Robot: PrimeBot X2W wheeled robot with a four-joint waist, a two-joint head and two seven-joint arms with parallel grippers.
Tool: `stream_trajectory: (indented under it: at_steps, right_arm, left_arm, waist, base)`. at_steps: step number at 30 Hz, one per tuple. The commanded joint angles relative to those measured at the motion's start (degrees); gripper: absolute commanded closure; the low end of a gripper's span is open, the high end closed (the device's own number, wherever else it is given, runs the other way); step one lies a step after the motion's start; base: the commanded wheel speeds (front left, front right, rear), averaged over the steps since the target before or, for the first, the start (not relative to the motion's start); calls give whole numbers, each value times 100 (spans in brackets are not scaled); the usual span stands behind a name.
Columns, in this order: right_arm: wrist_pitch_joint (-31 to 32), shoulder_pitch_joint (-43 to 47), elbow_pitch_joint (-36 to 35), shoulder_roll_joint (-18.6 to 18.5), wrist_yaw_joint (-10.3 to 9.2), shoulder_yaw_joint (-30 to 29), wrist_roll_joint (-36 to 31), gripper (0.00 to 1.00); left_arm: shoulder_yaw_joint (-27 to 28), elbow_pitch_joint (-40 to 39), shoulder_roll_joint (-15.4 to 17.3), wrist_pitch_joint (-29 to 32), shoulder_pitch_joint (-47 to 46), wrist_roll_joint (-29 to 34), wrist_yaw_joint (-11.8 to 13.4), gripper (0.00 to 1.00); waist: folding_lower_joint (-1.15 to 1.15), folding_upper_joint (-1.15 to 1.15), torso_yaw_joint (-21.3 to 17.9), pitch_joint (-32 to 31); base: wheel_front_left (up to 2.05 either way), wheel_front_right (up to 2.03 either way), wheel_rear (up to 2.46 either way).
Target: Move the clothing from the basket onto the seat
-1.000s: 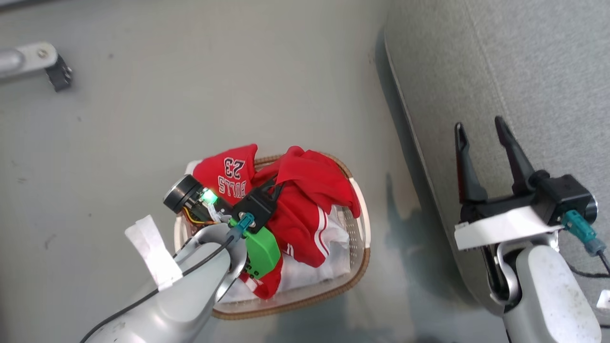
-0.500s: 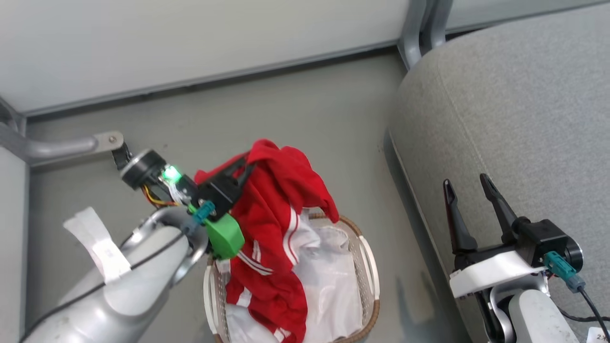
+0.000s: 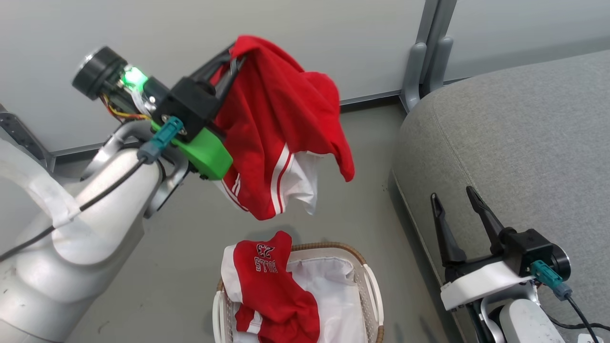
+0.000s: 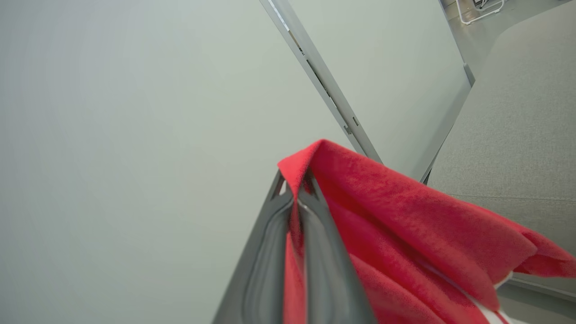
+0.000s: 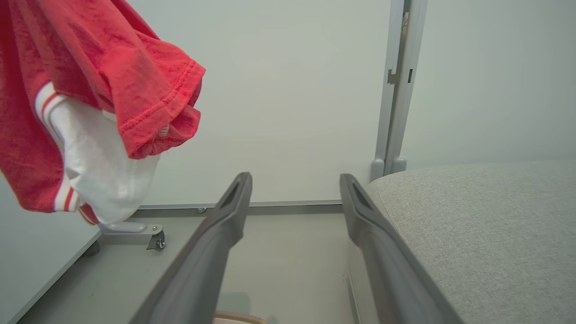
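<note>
"BULLS 23" on red garment [image 3: 274, 290]

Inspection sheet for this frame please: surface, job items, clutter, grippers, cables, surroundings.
Surface: grey floor; grey seat at right, no clothing on it.
Job's things: red garment hangs above the basket; BULLS 23 garment lies in the basket on the white liner.
Clutter: nothing seen.
Grippers: left gripper shut on the red garment; right gripper open, empty, near the seat's edge.
Cables: black cable along the left forearm; teal plug behind the right gripper.
Surroundings: pale wall panels, grey post.
</note>
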Motion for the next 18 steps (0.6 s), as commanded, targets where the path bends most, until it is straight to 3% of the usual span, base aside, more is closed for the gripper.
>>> stream_trajectory:
  at_steps: [1, 18]
  right_arm:
    - [-14, 36, 9, -23, -6, 27, -44, 0]
    - [-14, -474, 332, -24, -6, 1297, -475, 0]
  left_arm:
    - [38, -33, -9, 33, -101, -75, 50, 100]
    - [-8, -243, -284, 214, -474, -159, 86, 100]
  waist:
    - [1, 0, -18, -7]
    - [1, 0, -64, -50]
  base:
    - [0, 0, 0]
    - [0, 0, 0]
